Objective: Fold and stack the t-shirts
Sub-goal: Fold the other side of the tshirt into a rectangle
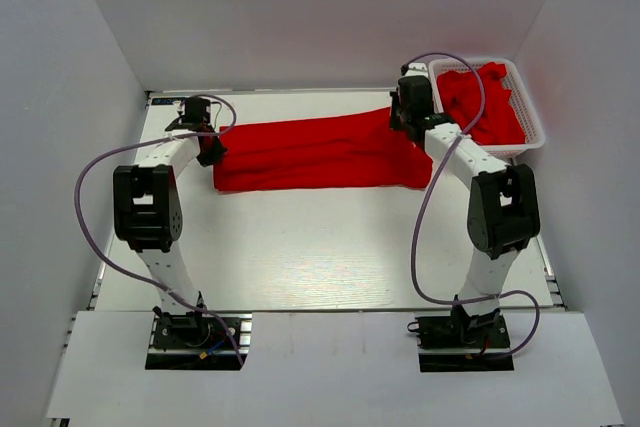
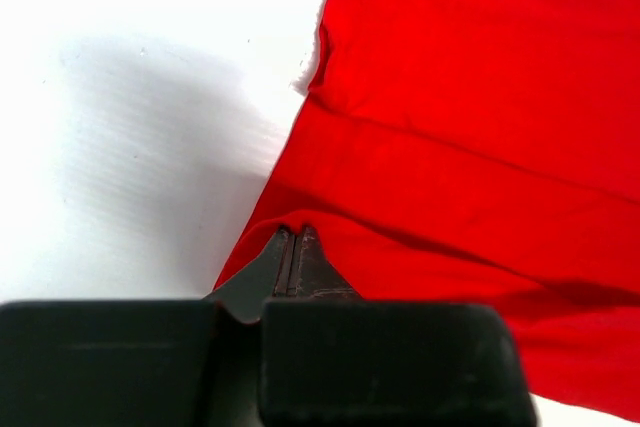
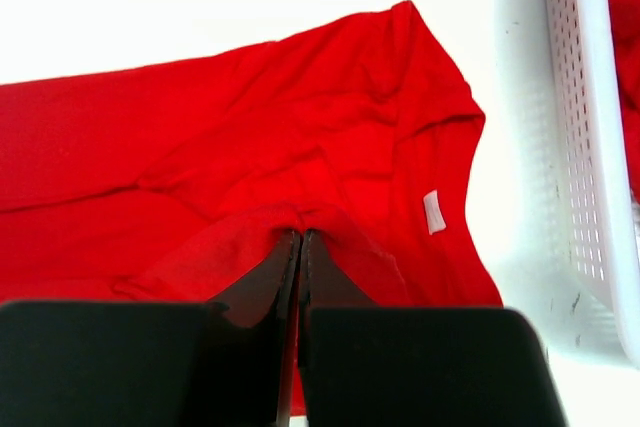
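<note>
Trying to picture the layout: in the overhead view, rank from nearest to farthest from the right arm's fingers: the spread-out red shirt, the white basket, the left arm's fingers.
1. The spread-out red shirt: pinched by the right arm's fingers at its right end.
2. The white basket: just right of them, in the far right corner.
3. The left arm's fingers: clamping the shirt's opposite, left end.
</note>
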`<state>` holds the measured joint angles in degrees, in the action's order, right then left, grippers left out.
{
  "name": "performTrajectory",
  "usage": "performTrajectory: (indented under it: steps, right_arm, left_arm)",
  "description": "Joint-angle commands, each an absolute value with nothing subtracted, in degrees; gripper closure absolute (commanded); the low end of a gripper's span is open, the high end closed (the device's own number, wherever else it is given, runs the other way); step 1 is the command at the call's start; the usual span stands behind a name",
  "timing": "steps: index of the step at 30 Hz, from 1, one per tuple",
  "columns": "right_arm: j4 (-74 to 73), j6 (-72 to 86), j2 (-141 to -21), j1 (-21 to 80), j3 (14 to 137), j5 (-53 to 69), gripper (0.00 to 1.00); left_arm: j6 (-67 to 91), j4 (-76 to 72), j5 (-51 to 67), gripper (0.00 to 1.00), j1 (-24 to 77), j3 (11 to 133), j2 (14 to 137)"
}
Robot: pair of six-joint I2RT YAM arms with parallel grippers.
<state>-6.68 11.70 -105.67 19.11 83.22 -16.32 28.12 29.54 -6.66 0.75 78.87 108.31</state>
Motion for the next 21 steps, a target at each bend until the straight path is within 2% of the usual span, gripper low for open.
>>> performTrajectory:
  steps: [1,16,17,19,21]
  right_arm:
    - [-5.4,11.2,-106.9,18.3,86.7,-15.7,1.0]
    - [-5.6,11.6,-119.7,15.6,97.5,-12.0,1.0]
    - [-5.4,11.7,-120.2,15.6,98.1,-12.3,1.0]
    - [-5.4,11.7,-123.5,14.9,100.4,-12.1,1.0]
    - [-5.4,11.3,-126.6,14.8,104.9,-11.9,0.78]
  left_arm:
    - [28.3,27.8,-7.5,1.0,0.4,81.4,108.4]
    - [28.3,25.9,-7.6,0.99,0.4,89.1,117.7]
    - [28.3,25.9,-8.4,0.95,0.4,89.6,118.4]
    - [28.3,25.9,-9.2,0.81,0.4,90.3,118.4]
    - [28.3,25.9,-11.3,0.63,0.4,91.5,119.1]
